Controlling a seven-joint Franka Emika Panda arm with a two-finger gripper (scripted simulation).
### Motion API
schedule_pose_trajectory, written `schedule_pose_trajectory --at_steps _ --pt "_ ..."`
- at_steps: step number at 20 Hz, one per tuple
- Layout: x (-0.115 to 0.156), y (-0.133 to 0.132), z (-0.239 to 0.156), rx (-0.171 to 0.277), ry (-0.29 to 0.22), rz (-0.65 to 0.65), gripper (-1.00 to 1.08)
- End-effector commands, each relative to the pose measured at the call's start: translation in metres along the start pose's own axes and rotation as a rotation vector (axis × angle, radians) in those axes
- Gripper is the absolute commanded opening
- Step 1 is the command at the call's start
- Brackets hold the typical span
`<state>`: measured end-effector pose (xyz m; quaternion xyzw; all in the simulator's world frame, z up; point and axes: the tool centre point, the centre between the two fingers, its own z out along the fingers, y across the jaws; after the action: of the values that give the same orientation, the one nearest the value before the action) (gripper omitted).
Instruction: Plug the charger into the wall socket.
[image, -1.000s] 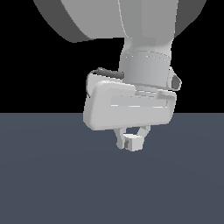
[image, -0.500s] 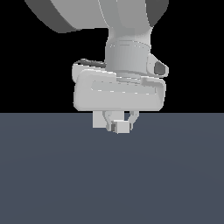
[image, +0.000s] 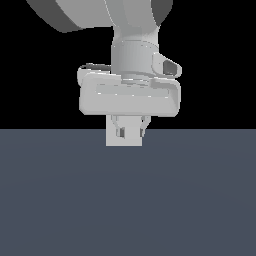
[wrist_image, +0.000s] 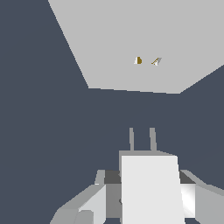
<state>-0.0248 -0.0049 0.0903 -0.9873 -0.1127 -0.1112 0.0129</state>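
Charger (wrist_image: 148, 188) in the tool's (wrist_image: 146, 199) clenched grip, its two thin prongs (wrist_image: 142, 139) pointing across a stretch of dark desk (wrist_image: 39, 131) toward the wall socket (wrist_image: 144, 39), which stands well apart from the prong tips in the wrist view. The socket's two tiny orange-brown holes (wrist_image: 146, 61) sit slightly to one side of the line the prongs take, so the pair do not yet look squarely matched. In the exterior view the arm's wrist fills the upper frame and the tool (image: 125, 134) hangs just above the desk (image: 125, 200), a pale block showing between its fingers (image: 120, 131); the socket's pale panel can be made out behind them.

Judged from these views, the step in hand is the approach and alignment before insertion. Doing it well calls for a small sideways correction first, so that each prong faces its own hole, with the charger kept level and square to the panel. Only then should the tool drive straight forward along the prong axis, slowly, holding its grip firm so the block does not twist on contact.
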Motion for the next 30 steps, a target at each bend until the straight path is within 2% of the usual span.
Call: schedule_pose_trajectory --at_steps 1,19,30 --pt "0.005 -0.001 -0.003 -0.006 -0.001 0.027 -1.00" --pt "0.016 -0.001 -0.006 -0.016 -0.003 0.068 -1.00" --pt "0.049 0.001 0.001 -0.016 -0.003 0.068 -1.00"
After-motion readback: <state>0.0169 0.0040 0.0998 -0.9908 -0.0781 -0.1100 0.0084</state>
